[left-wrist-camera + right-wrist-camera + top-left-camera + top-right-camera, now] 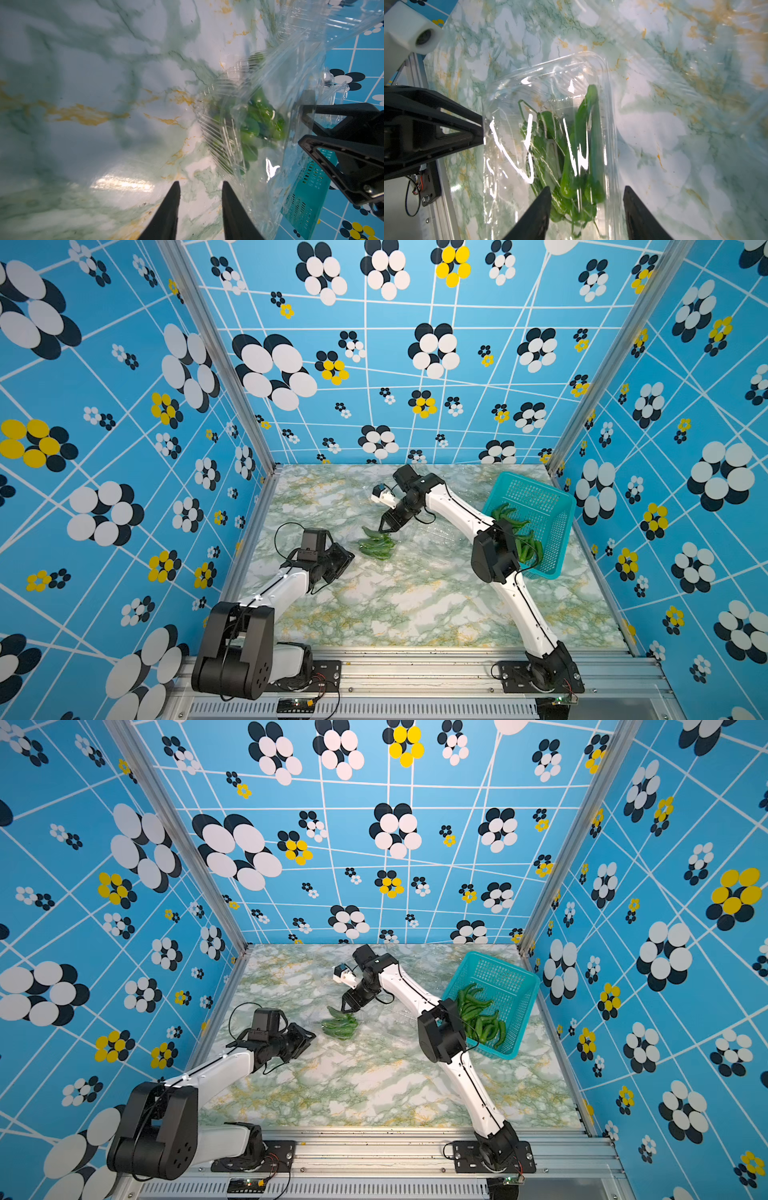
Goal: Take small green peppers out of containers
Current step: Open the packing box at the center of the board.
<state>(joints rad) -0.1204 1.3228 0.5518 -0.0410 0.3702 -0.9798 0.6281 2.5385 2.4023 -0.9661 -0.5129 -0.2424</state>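
Most of the small green peppers [478,1017] look to be out already. A good heap lies in the teal perforated basket [540,497] at the right of both top views, partly hidden by the right arm's elbow. One clear clamshell container [560,60] is not emptied. It sits a little left of centre on the marble tabletop [395,605], and a bunch of peppers [571,162] lies inside it, seen through glaring plastic in the right wrist view. Between that box and the basket, a top view shows faint glints of more clear plastic [440,533]. I take it for an emptied container, though it nearly vanishes against the marble.

The right end effector [385,529] hangs over the far edge of the full box, pointing down, its jaws fairly wide. In the left wrist view clear film runs past its fingers, so it may be holding the lid back; I cannot tell whether it grips. The left end effector [201,184] sits low, just left of the box. Its jaws are a narrow gap apart with only bare marble showing between them, and its tips are close to the box's ribbed wall.

My reading is that the job is well along, with this one bunch left to lift out. Getting at it past the springy lid looks like the fiddly part.
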